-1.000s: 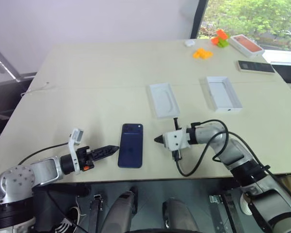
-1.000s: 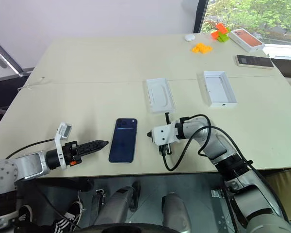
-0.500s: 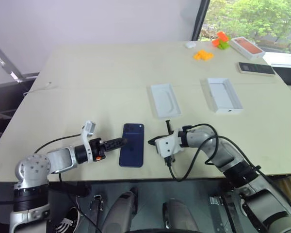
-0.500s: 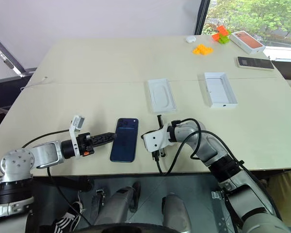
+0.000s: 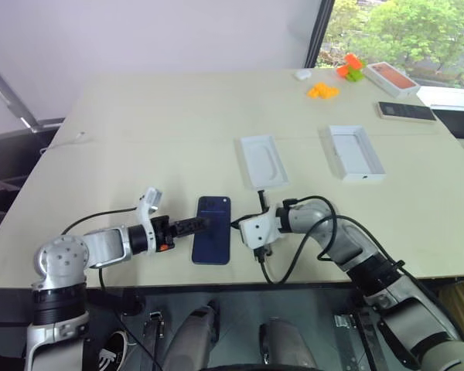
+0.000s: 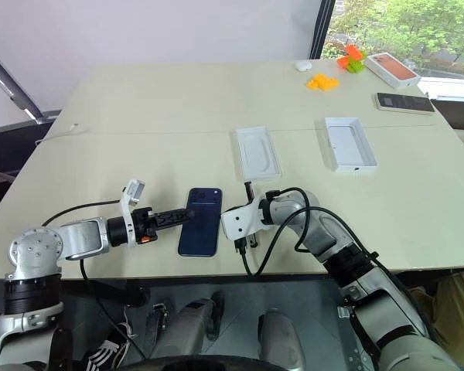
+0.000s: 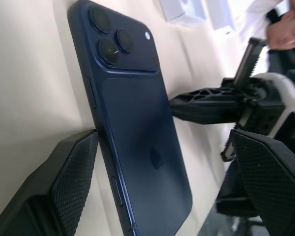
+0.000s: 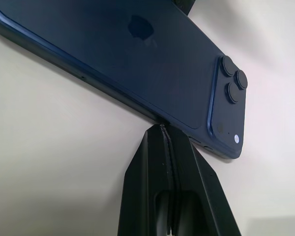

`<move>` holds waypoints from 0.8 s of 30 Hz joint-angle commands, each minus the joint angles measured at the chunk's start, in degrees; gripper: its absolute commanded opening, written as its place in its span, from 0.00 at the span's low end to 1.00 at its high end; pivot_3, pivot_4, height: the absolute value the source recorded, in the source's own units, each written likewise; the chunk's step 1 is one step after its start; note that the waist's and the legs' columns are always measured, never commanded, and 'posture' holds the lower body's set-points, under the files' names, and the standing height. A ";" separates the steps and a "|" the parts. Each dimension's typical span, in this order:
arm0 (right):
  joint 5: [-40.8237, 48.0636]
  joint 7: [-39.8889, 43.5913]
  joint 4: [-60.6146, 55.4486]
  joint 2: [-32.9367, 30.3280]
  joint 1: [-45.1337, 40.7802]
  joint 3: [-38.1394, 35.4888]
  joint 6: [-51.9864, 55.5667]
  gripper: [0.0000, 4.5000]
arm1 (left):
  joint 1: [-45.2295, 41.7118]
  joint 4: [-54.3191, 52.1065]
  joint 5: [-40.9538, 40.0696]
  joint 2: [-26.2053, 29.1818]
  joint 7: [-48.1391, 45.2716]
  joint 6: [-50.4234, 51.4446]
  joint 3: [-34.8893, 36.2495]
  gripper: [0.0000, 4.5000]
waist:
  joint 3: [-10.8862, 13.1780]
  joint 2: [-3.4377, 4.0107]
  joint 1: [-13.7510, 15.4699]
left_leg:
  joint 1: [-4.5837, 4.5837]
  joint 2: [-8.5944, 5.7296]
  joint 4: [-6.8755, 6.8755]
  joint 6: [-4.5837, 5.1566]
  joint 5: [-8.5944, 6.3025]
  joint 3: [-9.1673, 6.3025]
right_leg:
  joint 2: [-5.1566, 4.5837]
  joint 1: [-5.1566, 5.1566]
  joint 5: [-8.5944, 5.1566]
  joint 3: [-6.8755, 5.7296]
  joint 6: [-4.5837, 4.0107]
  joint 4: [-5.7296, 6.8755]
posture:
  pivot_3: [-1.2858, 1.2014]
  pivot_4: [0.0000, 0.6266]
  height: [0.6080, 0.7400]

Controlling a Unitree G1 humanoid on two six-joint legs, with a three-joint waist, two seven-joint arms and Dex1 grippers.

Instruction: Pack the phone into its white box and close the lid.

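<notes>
The dark navy phone [image 5: 213, 239] lies back up near the table's front edge, its camera bump at the far end. My left gripper [image 5: 203, 224] is open. Its fingers [image 7: 64, 187] straddle the phone's left long edge, one low against the table and one above the back. My right gripper [image 5: 233, 226] is shut, and its tip [image 8: 162, 129] touches the phone's right long edge. Beyond the phone lies a shallow white tray with a greyish rounded hollow, which I take for the white box [image 5: 261, 161]. To its right rests the lid [image 5: 354, 151], open side up, plain white inside.
At the far right stand an orange-topped box [image 5: 392, 77], a black slab [image 5: 407, 110], orange pieces [image 5: 323, 90] and green and orange blocks [image 5: 351, 66]. The table's front edge [image 5: 216, 284] runs close in front of the phone. A black cable [image 5: 294, 263] loops from my right wrist.
My left gripper has slid right until its fingers straddle the phone's left edge. My right gripper has moved left until its tip touches the phone's right edge. The phone has stayed in place.
</notes>
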 commanded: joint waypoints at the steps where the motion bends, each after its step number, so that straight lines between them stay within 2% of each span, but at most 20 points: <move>1: -0.06 -0.64 -0.11 1.06 -0.49 0.85 -0.38 0.01 | -1.68 -1.07 -2.10 -1.04 2.81 3.15 0.03 1.00 | 0.00 -0.01 -0.05 | 0.00 0.00 0.00 0.00 0.00 0.00 | 0.00 -0.01 0.00 0.00 0.00 0.00 | 0.52 0.24 1.00; 6: -0.65 -1.10 0.78 1.96 -0.98 1.47 -1.06 0.01 | -2.24 -0.53 -4.24 -3.35 4.48 5.45 1.40 1.00 | 0.00 -0.01 -0.07 | 0.00 0.00 -0.01 0.00 0.00 -0.01 | 0.01 -0.03 0.00 0.00 0.01 0.00 | 0.52 0.24 1.00; 14: -1.36 -1.75 1.30 3.95 -1.14 2.29 -0.98 0.01 | -1.28 0.08 -1.75 -7.12 6.46 5.09 1.54 1.00 | -0.07 -0.06 -0.03 | 0.03 0.00 -0.01 0.00 0.00 -0.01 | 0.00 0.03 0.00 -0.02 0.00 0.00 | 0.52 0.24 1.00; 24: -2.95 -2.40 2.49 6.16 -1.00 3.20 -0.54 0.01 | -2.72 1.40 -3.17 -8.76 6.69 5.10 3.65 1.00 | -0.28 -0.16 -0.17 | 0.04 0.02 -0.01 -0.01 -0.01 -0.01 | -0.10 0.04 0.03 -0.09 -0.08 -0.12 | 0.52 0.24 1.00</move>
